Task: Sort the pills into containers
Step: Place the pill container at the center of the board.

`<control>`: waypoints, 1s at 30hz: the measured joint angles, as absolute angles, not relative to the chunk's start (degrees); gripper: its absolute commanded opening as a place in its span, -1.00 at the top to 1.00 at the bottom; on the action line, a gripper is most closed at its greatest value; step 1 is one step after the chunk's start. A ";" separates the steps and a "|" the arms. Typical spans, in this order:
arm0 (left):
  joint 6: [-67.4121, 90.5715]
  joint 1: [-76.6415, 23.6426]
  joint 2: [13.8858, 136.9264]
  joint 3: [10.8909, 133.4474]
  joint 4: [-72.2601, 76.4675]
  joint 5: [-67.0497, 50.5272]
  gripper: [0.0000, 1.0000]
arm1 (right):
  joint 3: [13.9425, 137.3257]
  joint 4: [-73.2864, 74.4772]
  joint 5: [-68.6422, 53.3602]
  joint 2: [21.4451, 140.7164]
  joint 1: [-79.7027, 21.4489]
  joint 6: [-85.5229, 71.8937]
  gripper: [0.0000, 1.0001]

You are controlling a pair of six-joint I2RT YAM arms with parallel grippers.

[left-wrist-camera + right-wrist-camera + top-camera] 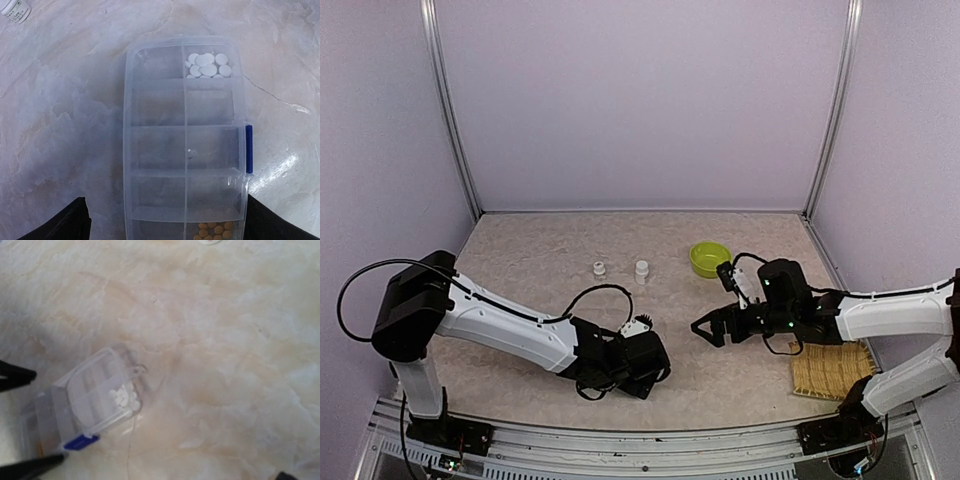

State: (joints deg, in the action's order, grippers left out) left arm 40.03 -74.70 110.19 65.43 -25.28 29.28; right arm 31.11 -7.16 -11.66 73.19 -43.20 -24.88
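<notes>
Clear box (129,150), blue clasp (248,156), white pills (207,65), orange pills (215,231)

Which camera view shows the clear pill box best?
The left wrist view: the pill box lies straight below, its compartments and white pills sharp. The right wrist view shows it small and blurred; the top external view does not show it clearly.

The left arm (510,330) reached low across the desk (540,250). The right arm (880,312) pointed left, its jaws spread apart. Behind them stood two small white bottles (598,268) (641,269) and a lime-green bowl (709,259); a woven mat (832,368) lay beneath the right arm.
</notes>
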 measured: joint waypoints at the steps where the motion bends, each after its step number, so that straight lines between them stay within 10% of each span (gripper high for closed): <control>1: 40.05 -74.54 109.62 64.64 -25.34 29.65 -0.98 | 31.11 -7.20 -11.73 73.34 -43.20 -24.86 -1.00; 12: 40.25 -71.11 105.32 59.13 -25.45 30.70 -0.94 | 31.09 -9.26 -12.73 75.46 -43.16 -24.84 -1.00; 30: 31.31 -63.55 100.14 50.33 -10.15 21.47 -0.27 | 33.06 -15.18 -15.29 87.77 -46.57 -21.21 -1.00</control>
